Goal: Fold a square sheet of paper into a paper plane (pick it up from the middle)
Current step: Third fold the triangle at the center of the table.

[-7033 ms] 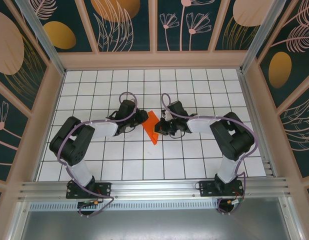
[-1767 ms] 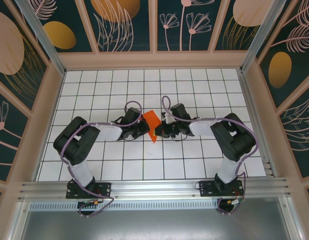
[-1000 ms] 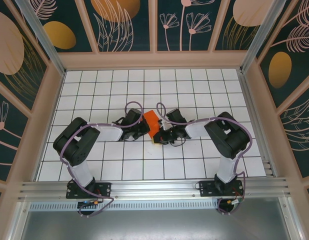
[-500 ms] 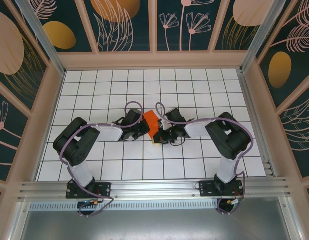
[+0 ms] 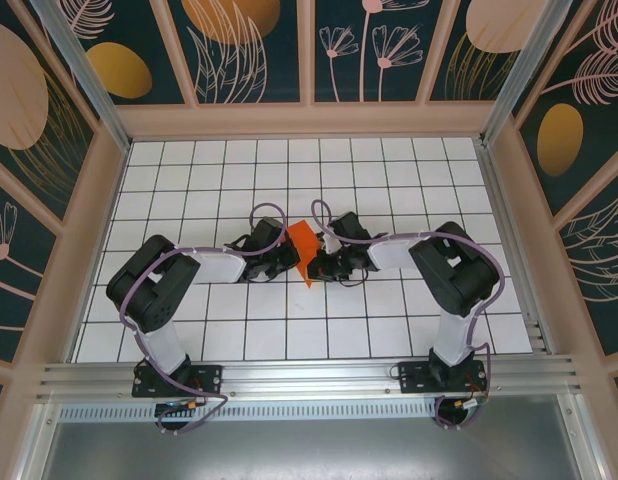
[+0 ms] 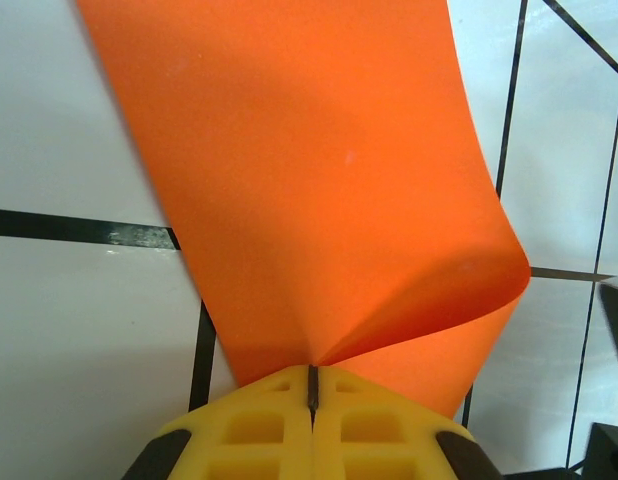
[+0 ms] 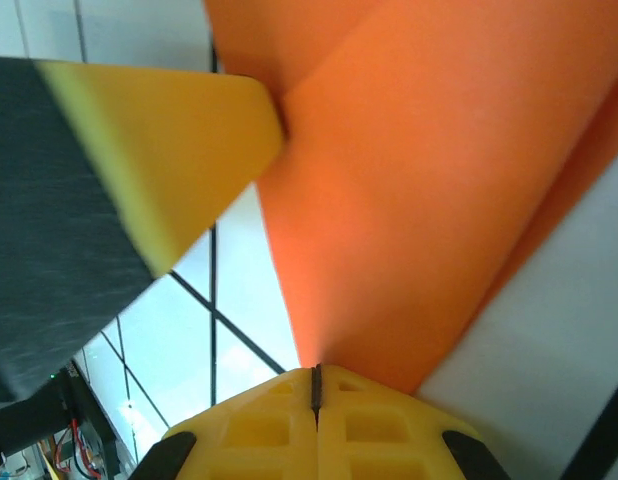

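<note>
Closed right gripper [image 7: 315, 385] in on square sheet of paper [image 5: 304, 246] a few seconds ago — now clamped on it from both sides, left gripper [image 6: 312, 385] too — mid-table, bowed, likely mid-fold.

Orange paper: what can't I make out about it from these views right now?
- Top external: the orange paper is too small, and the left gripper and right gripper crowd it, so the folds are unreadable.
- Left wrist: its far end runs off the top edge.
- Right wrist: it is cut off at the top and right, and a blurred yellow finger covers its left part.
</note>
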